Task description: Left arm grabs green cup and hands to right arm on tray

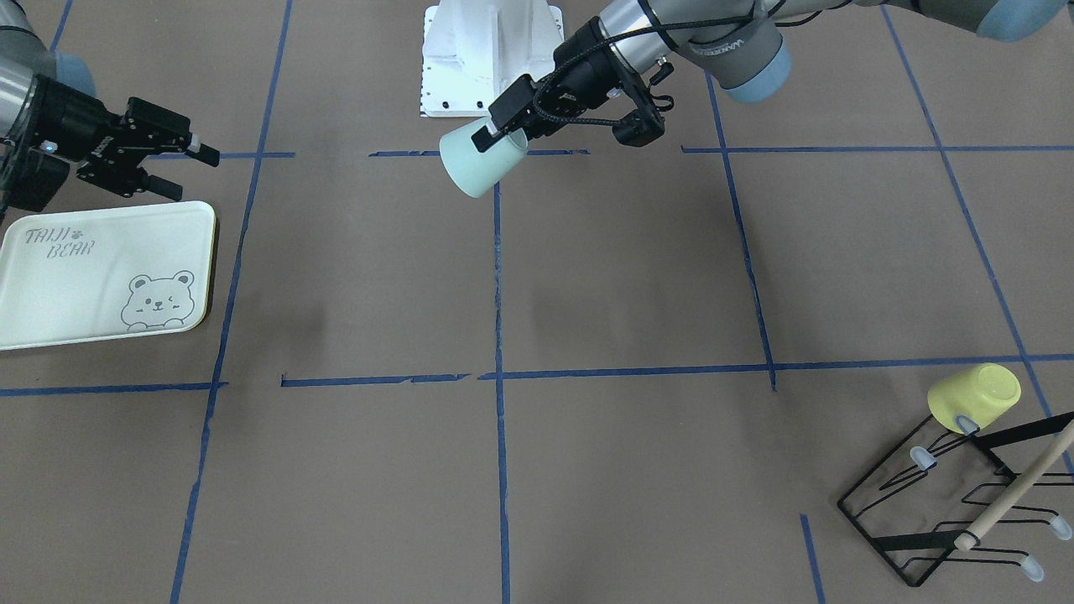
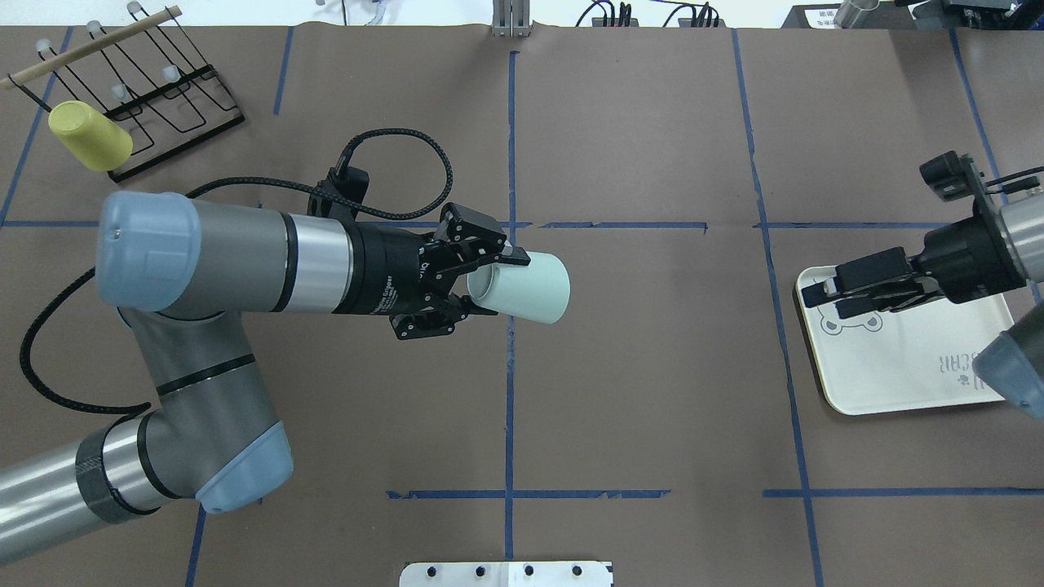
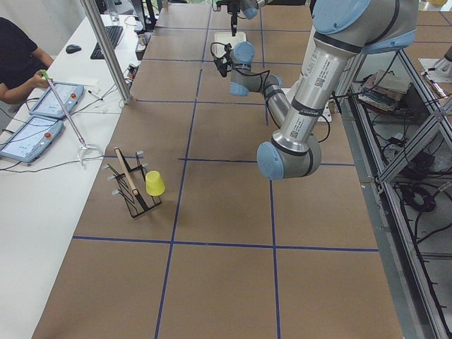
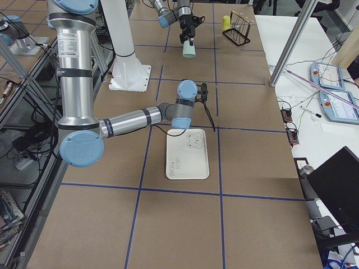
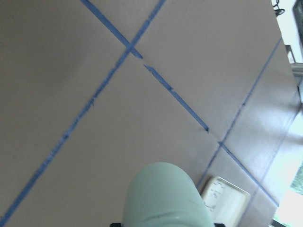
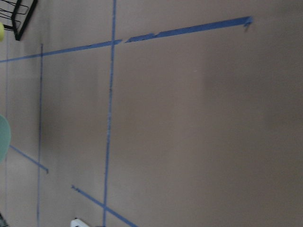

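1. Nearest the overhead camera, the left arm (image 2: 228, 261) reaches in from the robot's left. Its pincer (image 2: 489, 281) is closed on the rim of the green cup (image 2: 526, 287).
2. One finger (image 2: 512, 255) lies along the cup's outer wall. The other seems to sit at the mouth, though the angle leaves that unsure.
3. That cup is held on its side, base pointing toward the right arm (image 2: 1011, 236), over the centre tape line (image 2: 510, 391) and clear of the tabletop (image 2: 652, 367).
4. A broad bare stretch of brown paper lies between the cup and the tray (image 2: 897, 375), which rests flat near the tabletop's right end.
5. Over the tray's bear-printed end hangs the right pincer (image 2: 825, 297), its fingers fully spread and nothing between them. It points toward the cup and is well apart from it.
6. At the far left corner stands a black wire rack (image 2: 163, 90) with a yellow cup (image 2: 90, 134) hung upside down on one prong, well away from both arms.
7. Blue tape divides the paper into large rectangles, and the robot's white base plate (image 1: 491, 59) sits at the near middle edge.
8. Beyond the far edge, the side views show a white desk with tablets and a seated person (image 3: 18, 60).
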Controlling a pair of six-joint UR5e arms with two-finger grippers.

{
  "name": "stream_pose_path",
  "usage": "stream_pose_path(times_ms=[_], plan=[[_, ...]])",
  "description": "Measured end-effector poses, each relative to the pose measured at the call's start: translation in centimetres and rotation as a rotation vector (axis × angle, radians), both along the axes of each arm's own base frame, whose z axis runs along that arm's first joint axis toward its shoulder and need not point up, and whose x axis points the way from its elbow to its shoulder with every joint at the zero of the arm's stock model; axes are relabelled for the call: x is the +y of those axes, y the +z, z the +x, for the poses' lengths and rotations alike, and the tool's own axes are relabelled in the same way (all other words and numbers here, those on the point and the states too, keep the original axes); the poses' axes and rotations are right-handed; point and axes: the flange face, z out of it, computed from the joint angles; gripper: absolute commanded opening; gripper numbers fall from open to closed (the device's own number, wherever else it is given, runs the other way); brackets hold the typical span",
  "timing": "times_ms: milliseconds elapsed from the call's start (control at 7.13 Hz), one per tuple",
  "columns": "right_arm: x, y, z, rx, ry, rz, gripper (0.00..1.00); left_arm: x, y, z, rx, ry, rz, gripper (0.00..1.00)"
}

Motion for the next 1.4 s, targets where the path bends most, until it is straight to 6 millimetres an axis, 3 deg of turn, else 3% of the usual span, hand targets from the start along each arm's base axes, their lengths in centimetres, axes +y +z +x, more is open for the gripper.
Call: stream_pose_path(times_ms=[280, 561, 1122, 1402], plan=[[1.9, -5.4, -3.6, -0.157, -0.053, -0.054, 1.0, 1.3, 0.0, -1.1, 0.111, 0.033, -0.038, 0.03], [3.6, -9.1, -5.4, -0.312, -0.025, -0.133, 1.0, 2.1, 0.3, -2.3, 0.258, 0.095, -0.165, 0.03], [8.5, -11.6, -8.1, -0.67, 0.001, -0.195, 0.99, 2.2, 1.4, -3.6, 0.434, 0.165, -0.421, 0.03], [9.6, -13.0, -9.1, -0.768, -0.012, -0.187, 0.95, 2.0, 1.9, -3.7, 0.488, 0.172, -0.472, 0.03]])
